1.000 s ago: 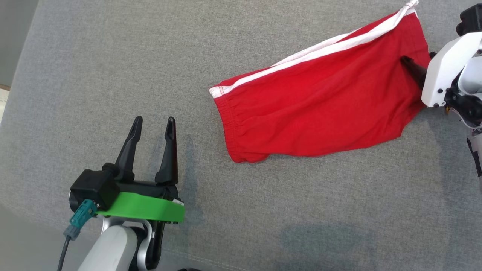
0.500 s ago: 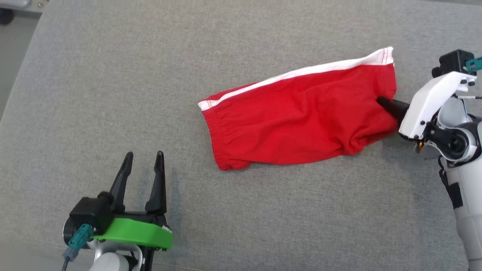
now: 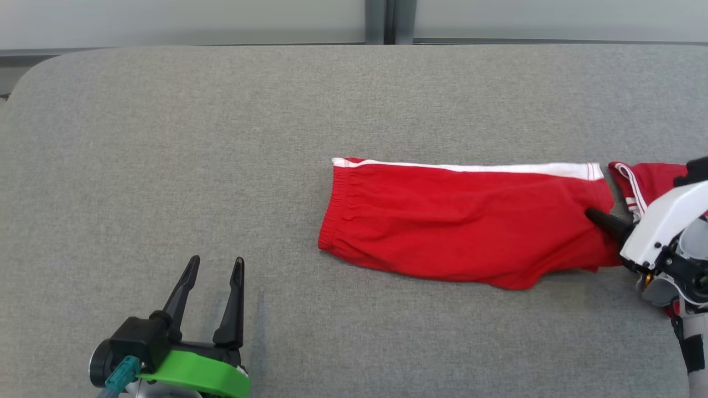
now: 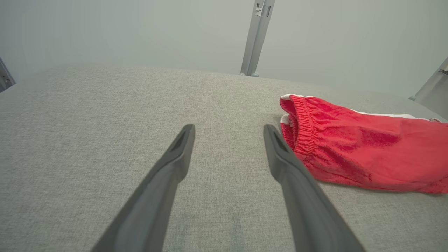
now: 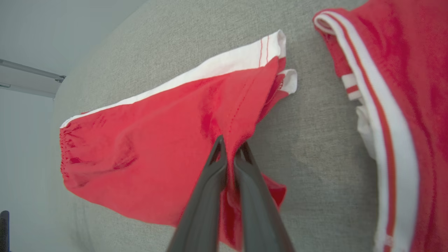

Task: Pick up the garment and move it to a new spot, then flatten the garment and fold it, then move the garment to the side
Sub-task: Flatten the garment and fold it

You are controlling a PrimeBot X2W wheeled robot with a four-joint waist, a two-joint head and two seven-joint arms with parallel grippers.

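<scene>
Right claw (image 5: 231, 144) clamped on red shorts (image 3: 464, 221) at the leg hem. Left claw (image 3: 217, 260) apart, over the grey counter (image 3: 166, 138).

Grey fabric surface (image 3: 221, 138) (rounded far corner) below a pale wall (image 3: 166, 22) with a grey post (image 3: 381, 22).

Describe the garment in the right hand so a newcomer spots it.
On the grey fabric tabletop, look right of centre: the red shorts with a gathered waistband. The right hand pinches their hem; unlike the neighbouring red striped garment, they carry one broad white band.
</scene>
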